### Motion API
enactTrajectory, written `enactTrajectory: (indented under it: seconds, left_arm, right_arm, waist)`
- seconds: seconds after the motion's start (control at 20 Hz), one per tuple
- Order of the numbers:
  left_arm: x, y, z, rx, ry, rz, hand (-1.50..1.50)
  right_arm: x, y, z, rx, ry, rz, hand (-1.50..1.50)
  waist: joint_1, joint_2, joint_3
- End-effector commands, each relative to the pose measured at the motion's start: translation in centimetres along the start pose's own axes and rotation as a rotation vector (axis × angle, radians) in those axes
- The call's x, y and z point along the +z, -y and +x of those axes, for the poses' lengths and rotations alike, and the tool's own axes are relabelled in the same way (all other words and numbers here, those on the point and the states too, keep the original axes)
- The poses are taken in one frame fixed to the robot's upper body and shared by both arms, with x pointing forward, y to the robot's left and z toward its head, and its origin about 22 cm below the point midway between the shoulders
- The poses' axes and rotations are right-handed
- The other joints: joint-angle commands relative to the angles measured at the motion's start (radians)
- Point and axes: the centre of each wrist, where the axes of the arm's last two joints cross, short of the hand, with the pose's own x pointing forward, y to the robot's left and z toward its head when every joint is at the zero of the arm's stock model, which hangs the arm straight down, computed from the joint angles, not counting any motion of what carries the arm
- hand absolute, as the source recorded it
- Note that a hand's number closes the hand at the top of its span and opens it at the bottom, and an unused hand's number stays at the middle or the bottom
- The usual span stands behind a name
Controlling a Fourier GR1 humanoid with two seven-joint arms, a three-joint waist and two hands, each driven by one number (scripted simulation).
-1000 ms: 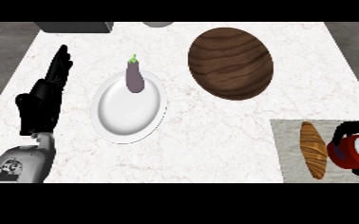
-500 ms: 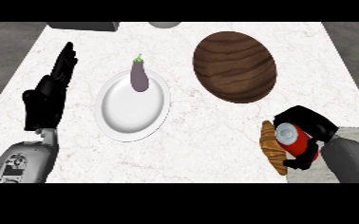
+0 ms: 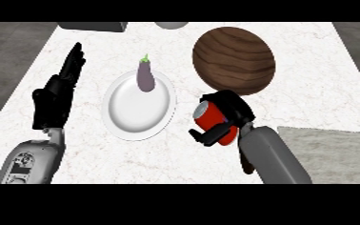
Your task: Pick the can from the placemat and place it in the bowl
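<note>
Across the white marbled bench (image 3: 295, 76), the right robot hand (image 3: 224, 119) is curling round the red can (image 3: 211, 120), having carried it off the placemat (image 3: 322, 145) at the near right corner toward the middle. It is now hanging just beside the wooden bowl (image 3: 234, 59), so the drop looks close. The left robot hand (image 3: 57, 95) is resting open at the left edge, fingers up.

A white marble-patterned counter (image 3: 183, 157) carries everything here. A round white plate (image 3: 138, 107) lies on it, with a purple eggplant (image 3: 145, 76) resting across the plate's far rim. Right of the plate and farther back sits a dark brown wooden bowl (image 3: 234, 59). Right of the plate and nearer the view's lower edge, a grey-beige placemat (image 3: 325, 148) lies flat at the counter's edge.
</note>
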Motion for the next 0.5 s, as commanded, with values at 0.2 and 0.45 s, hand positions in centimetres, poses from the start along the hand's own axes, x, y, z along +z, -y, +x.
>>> enactTrajectory:
  seconds: [0.2,0.45]
  left_arm:
    - [-0.1,0.6,-0.2,0.006,-0.008,0.003,0.00]
    - [0.2,0.7,-0.9,-0.009,-0.026,0.004,0.00]
  right_arm:
    - [-2.6,1.2,9.6,-0.102,-0.108,-0.407,1.50]
    - [-3.3,1.7,14.8,-0.075,-0.230,-0.577,1.50]
  waist:
    - [-0.002,0.000,0.012]
    - [-0.015,0.003,0.009]
